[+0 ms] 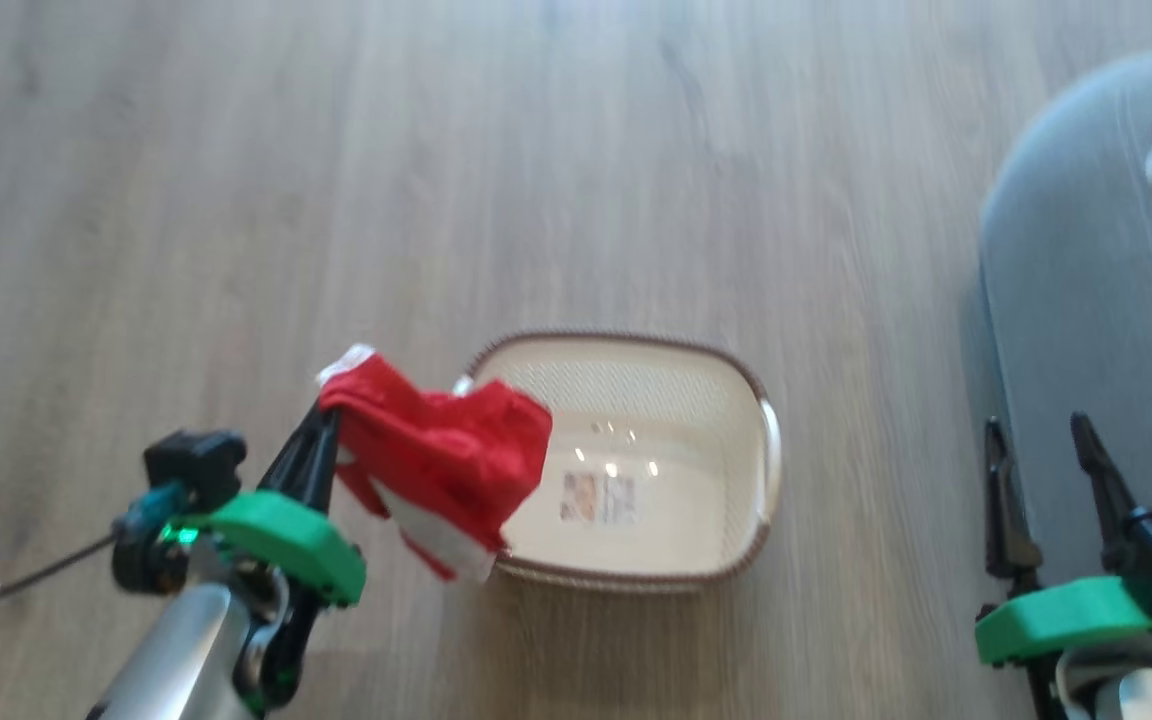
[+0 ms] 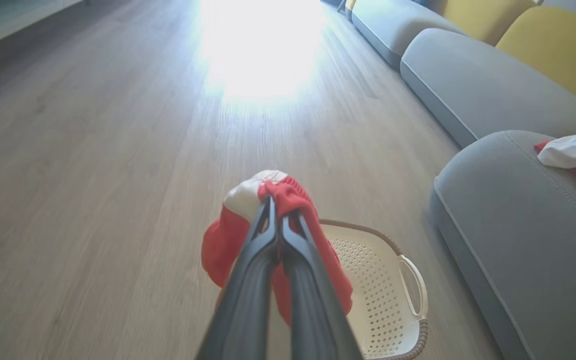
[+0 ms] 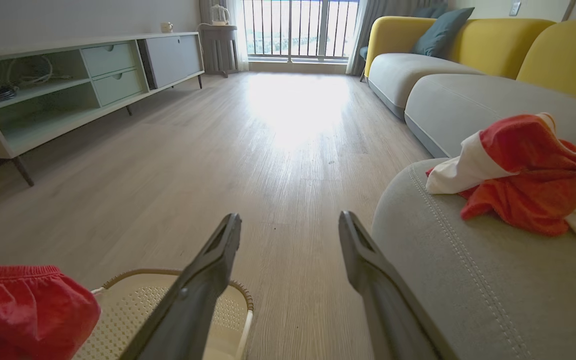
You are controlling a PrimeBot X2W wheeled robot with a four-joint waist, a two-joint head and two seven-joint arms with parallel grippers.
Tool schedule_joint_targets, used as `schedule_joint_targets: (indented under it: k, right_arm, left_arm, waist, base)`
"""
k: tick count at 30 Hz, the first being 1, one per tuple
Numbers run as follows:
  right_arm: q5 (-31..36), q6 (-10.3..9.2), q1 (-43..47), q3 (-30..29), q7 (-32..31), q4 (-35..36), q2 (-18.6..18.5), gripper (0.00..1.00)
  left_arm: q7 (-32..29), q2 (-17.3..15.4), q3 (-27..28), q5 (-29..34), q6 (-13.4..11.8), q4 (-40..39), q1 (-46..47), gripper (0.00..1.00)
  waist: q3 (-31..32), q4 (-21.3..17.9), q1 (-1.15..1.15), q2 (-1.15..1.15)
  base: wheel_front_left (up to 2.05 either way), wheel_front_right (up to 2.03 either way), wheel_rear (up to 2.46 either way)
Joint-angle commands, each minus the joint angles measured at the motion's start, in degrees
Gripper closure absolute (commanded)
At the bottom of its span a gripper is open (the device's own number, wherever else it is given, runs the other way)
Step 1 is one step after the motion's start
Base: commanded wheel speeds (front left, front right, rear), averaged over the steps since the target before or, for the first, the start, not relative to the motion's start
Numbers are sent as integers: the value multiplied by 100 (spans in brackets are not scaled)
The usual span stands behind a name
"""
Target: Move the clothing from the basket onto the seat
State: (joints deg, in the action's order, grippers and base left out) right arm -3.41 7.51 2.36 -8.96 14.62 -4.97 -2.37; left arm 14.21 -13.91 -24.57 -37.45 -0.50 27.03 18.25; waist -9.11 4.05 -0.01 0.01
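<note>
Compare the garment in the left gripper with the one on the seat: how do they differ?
The held garment hangs bunched from the shut left gripper over the left end of the basket; the seat garment lies loose on the grey seat. The held garment is pinched at one end; nothing grips the seat garment, and the open right gripper is empty. Both are red with white panels.

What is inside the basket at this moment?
The basket shows a bare bottom with a paper label. Its left end is hidden behind the red garment hanging from the shut left tool.
</note>
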Motion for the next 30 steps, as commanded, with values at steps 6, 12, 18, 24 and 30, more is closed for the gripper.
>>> schedule_joint_targets:
  k: [6, 12, 18, 24, 30]
  right_arm:
    - [221, -2, 48, 298, 38, 80, -51, 0]
    - [278, -2, 17, 554, 38, 23, -51, 0]
    - [292, -2, -99, 905, 38, -25, -51, 0]
    - [199, -2, -330, 1881, -9, -101, -97, 0]
    - [-119, -2, -851, 3147, -137, -92, -240, 0]
  left_arm:
    - [51, -471, 436, 35, -410, -1278, -459, 100]
    - [-93, -597, 498, 18, -641, -1887, -749, 100]
    - [-233, -677, 504, 13, -757, -2288, -813, 100]
    - [-330, -688, 439, 20, -770, -2564, -778, 100]
    - [-557, -605, 172, 70, -721, -3046, -626, 100]
  waist:
    - [828, 634, 1, -1]
    - [864, 624, 1, -1]
    - [838, 578, 1, -1]
    - [854, 543, 1, -1]
    - [897, 567, 1, -1]
  base:
    - [0, 0, 0]
    - [0, 0, 0]
    - [0, 0, 0]
    - [0, 0, 0]
    - [0, 0, 0]
